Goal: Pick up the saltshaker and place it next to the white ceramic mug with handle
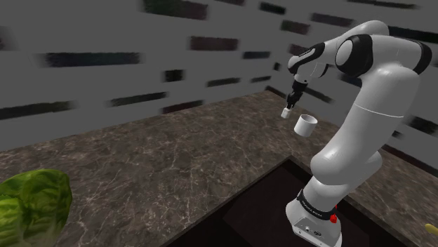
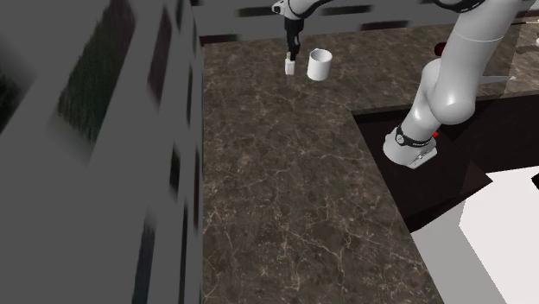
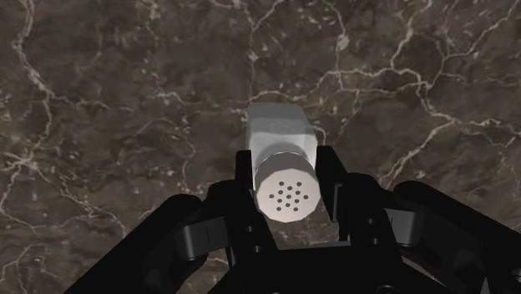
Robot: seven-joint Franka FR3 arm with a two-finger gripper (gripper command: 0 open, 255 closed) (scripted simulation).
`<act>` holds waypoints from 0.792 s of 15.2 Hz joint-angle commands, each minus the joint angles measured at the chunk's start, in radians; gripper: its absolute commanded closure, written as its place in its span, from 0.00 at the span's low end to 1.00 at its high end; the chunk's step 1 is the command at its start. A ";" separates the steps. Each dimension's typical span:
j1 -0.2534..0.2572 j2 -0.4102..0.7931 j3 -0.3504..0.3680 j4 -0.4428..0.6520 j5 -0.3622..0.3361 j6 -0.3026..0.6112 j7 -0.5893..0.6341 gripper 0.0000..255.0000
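Dark veined stone countertop [image 1: 175, 161]; grey wall [image 1: 105, 35], blurred dark streaks.

I see a dark brown marble countertop w/ pale veins [image 1: 161, 161]. Green leafy lettuce head [image 1: 31, 207] sits at shoulder view's lower-left corner. Grey wall w/ blurred dark bricks [image 1: 105, 77] stands behind the counter.

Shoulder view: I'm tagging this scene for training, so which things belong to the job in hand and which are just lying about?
Belongs to the job:
saltshaker, clasped by the gripper
white mug, close by on the counter

Lying about:
green leafy vegetable, at the shoulder view's lower left
small yellow thing, at its lower right edge
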 commanded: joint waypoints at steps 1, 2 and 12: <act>-0.001 0.011 0.001 -0.017 0.007 0.028 -0.004 1.00; -0.002 0.018 0.002 -0.024 0.011 0.040 -0.007 1.00; -0.002 0.022 0.003 -0.027 0.014 0.047 -0.009 0.00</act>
